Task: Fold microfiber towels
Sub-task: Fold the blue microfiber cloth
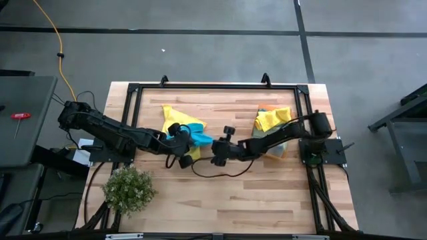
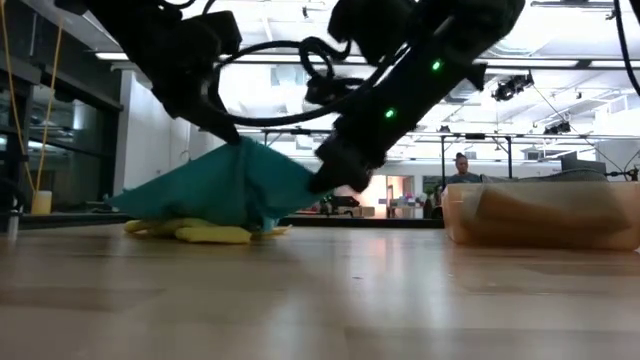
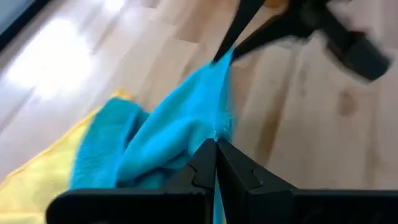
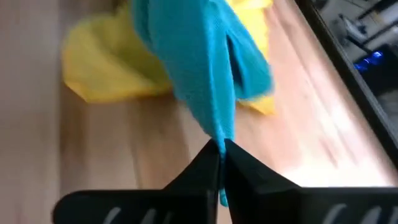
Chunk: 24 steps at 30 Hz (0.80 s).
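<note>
Stretching between the two arms near the middle of the high view, a teal-blue towel (image 1: 195, 139) is held off the wooden bench (image 1: 220, 193) at both ends. The left pincer (image 1: 181, 133) is closed tight on one edge of the cloth; its wrist view shows the two dark fingers (image 3: 205, 168) pressed together with the blue fabric (image 3: 180, 134) caught between them. The right pincer (image 1: 217, 152) is likewise clamped shut on the opposite corner, and its own wrist view shows the cloth (image 4: 199, 74) running up out of the pinched tips. In the low view the teal towel (image 2: 235, 185) forms a tent shape left of centre, peaked where the left pincer (image 2: 232, 135) grips it and drawn toward the right pincer (image 2: 330, 178).

Under it, a yellow towel (image 1: 175, 117) lies crumpled flat on the bench, just left of centre in the high view. Further towels, a yellow one on top (image 1: 272, 119), sit piled in an orange bin (image 1: 285, 148) at the right of the bench, under the right arm. A small bushy plant (image 1: 129, 189) stands at the lower left of the bench.
</note>
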### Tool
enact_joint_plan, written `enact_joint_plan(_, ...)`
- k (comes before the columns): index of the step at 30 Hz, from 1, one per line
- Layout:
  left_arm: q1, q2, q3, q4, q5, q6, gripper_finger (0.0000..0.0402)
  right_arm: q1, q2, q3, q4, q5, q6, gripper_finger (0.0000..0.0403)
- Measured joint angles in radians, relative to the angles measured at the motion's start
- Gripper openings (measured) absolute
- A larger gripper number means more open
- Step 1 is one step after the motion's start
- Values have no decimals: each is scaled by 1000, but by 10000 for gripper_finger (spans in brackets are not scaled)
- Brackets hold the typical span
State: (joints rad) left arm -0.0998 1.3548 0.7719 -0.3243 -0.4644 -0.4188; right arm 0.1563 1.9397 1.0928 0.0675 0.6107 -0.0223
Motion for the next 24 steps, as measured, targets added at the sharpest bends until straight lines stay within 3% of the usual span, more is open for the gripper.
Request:
enact_joint_plan(7, 0, 0, 0, -156, -93, -76, 52, 2, -94, -2, -235, 82, 97, 3)
enact_joint_plan(14, -17, 0, -13, -240, -62, -144, 117, 1, -112, -3, -337, 75, 157, 1)
enact_joint_plan(18, -78, 16, -14, -229, 26, -114, 141, 1, -112, -3, -333, 73, 154, 1)
enact_joint_plan(24, -222, 96, -14, -222, -6, -118, 154, -6, -112, -3, -330, 59, 157, 1)
